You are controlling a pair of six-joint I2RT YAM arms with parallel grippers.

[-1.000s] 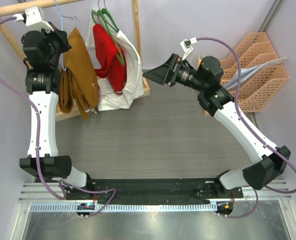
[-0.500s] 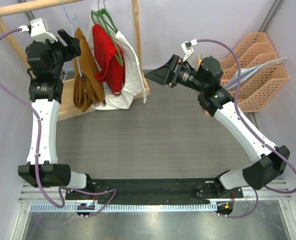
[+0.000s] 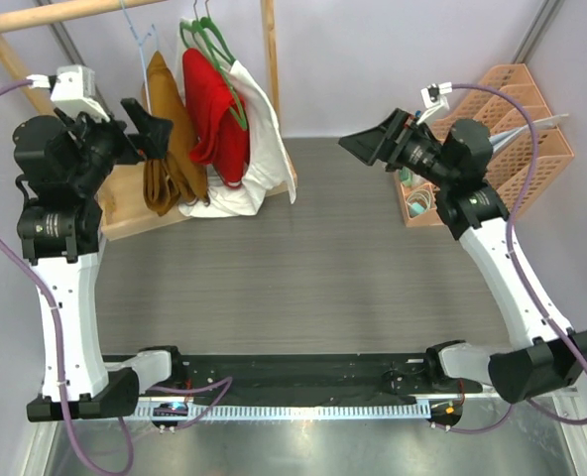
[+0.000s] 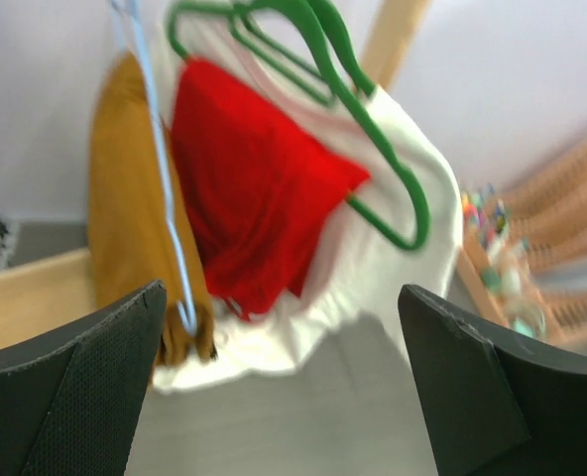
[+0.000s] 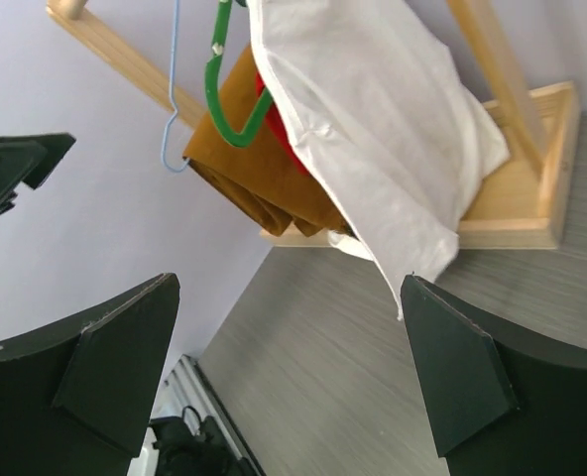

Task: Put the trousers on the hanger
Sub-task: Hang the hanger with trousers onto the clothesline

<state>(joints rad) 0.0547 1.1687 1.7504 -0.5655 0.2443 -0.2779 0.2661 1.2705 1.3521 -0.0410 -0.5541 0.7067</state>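
And there it was: the trousers [image 3: 165, 149] were seen draped over the hanger [image 4: 161, 178], folded across its wire so both legs hung down together. The hanger itself was hooked on the rail [image 3: 65, 12], at the left end of the row. Beside it, the red garment [image 3: 209, 99] and the white garment [image 3: 264, 139] were carried on the green hangers [image 3: 209, 40], pressed close against the ochre cloth.

The left tool [image 3: 155, 134] was held just beside the trousers, its fingers spread wide and nothing gripped. In its wrist view, cloth and wire were framed between the fingers but touched by neither. That stance could be read as a release, with the weight left to the hanger.

The right tool [image 3: 358, 144] was likewise held released and empty. It was kept well apart over the bench [image 3: 303, 258], near the orange trays [image 3: 531, 139], and was pointed toward the rack. It was most likely parked there so the left arm's side was left free.

By the look of things the task was judged done, or all but done. One risk was noted: how securely the trousers sat on such thin wire could not be told.
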